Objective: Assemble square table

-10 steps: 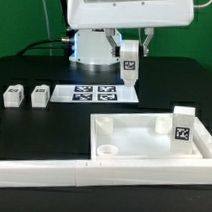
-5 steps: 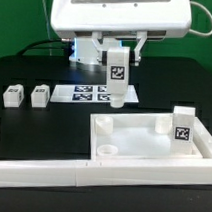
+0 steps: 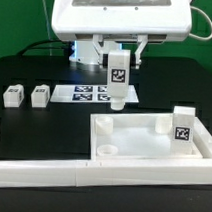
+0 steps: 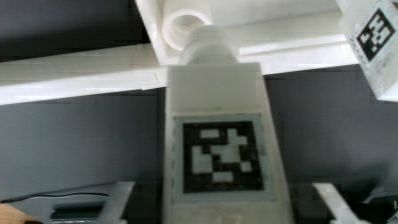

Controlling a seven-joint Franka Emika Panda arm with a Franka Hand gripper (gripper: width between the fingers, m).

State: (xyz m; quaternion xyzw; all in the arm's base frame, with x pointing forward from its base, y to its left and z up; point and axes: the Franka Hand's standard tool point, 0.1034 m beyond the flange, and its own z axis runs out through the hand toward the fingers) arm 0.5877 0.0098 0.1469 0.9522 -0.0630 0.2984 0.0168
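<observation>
Nearest in the exterior view runs the barrier wall (image 3: 51, 172). Just behind it, on the black desk (image 3: 38, 131), lies the table top (image 3: 152, 144), a rimmed tray with its open side up. One standing leg (image 3: 181, 125) is already upright in the tray's corner on the exterior view's right. The near socket (image 3: 109, 151) on the exterior view's left is empty.

Beyond that, the pincer (image 3: 118, 58) has its jaws closed partway onto the carried leg (image 3: 117, 82). It holds the leg upright by its upper end, tag toward the camera. The lower tip hangs close above the tray's far socket (image 3: 105, 121). In the wrist view the same leg (image 4: 221, 140) fills the middle, and its rounded tip points at a ring by the tray's rim (image 4: 80, 80). We cannot tell whether tip and ring are truly centred.

We judge the step in hand to be seating this leg. To do it well, we would line the tip up over the ring first and keep the leg plumb. We would then lower it straight and slowly so it does not catch the rim or push the tray. The jaws should open only once the leg sits firm.

Farther back lie the marker board (image 3: 95, 93) and, close beside it on the exterior view's left, the spare legs (image 3: 39, 95).
</observation>
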